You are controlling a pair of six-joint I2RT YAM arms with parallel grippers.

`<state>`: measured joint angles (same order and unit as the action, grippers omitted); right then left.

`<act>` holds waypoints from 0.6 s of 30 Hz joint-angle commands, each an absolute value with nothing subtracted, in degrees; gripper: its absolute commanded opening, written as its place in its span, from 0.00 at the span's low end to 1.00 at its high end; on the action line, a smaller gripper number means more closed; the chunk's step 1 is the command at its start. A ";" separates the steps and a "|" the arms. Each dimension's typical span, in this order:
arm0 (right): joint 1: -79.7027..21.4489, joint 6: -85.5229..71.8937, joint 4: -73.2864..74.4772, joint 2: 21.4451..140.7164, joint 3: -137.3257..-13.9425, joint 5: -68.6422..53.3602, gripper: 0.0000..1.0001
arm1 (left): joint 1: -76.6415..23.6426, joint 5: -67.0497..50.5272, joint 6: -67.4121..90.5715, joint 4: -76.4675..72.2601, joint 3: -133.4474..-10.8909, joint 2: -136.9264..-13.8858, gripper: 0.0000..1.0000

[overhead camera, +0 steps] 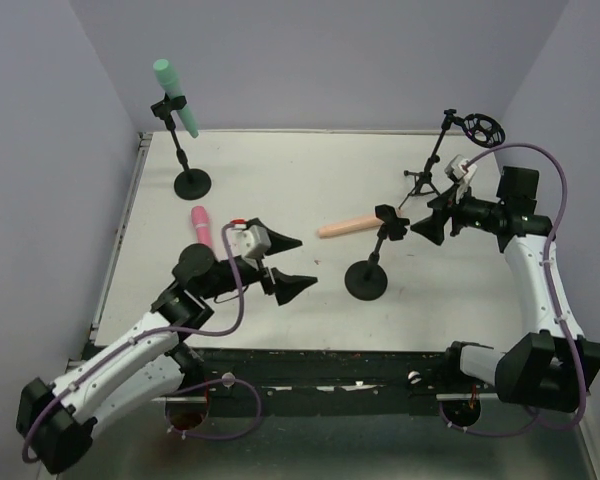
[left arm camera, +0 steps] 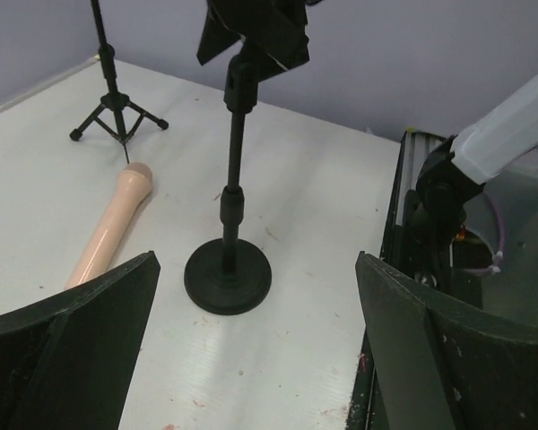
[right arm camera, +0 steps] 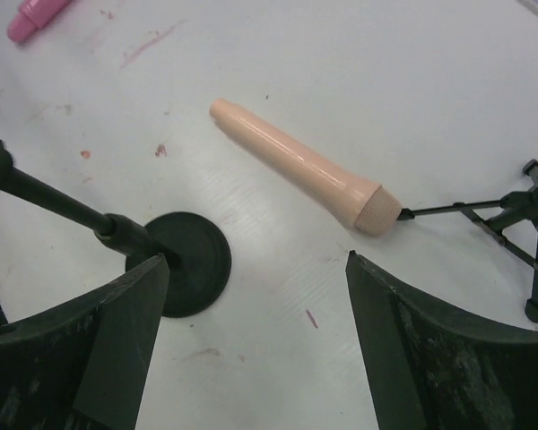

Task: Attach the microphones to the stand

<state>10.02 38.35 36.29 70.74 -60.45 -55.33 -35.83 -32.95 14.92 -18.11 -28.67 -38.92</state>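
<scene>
Left fingers (left arm camera: 81, 340) and right fingers (right arm camera: 81, 358) spread, empty; peach microphone (right arm camera: 296, 167) loose on table (right arm camera: 412, 90) beside stand (right arm camera: 197, 255); careless grab may roll it, topple stand

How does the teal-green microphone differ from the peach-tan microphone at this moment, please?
The teal-green microphone sits clipped in the back-left stand, raised off the table and tilted; the peach-tan microphone lies flat on the table, in no stand. The teal-green microphone is green, the peach-tan microphone pale peach. Both are plain tapered bodies with a rounded head.
</scene>
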 commanded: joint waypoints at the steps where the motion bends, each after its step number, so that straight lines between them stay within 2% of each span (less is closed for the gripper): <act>1: 9.93 24.28 29.64 66.36 -56.44 -60.89 0.89 | -44.64 -22.41 1.85 -24.31 -32.87 -52.09 0.98; 4: 9.93 22.94 26.72 63.99 -52.83 -61.36 0.93 | -45.44 -26.00 0.36 -33.72 -34.71 -62.37 0.98; 10: 10.02 19.78 24.52 64.16 -51.59 -61.17 0.93 | -48.07 -27.60 -3.60 -39.88 -46.04 -81.62 0.97; 18: 9.93 18.81 24.35 63.54 -51.86 -60.38 0.93 | -52.03 -23.56 -2.20 -54.13 -51.06 -94.91 0.89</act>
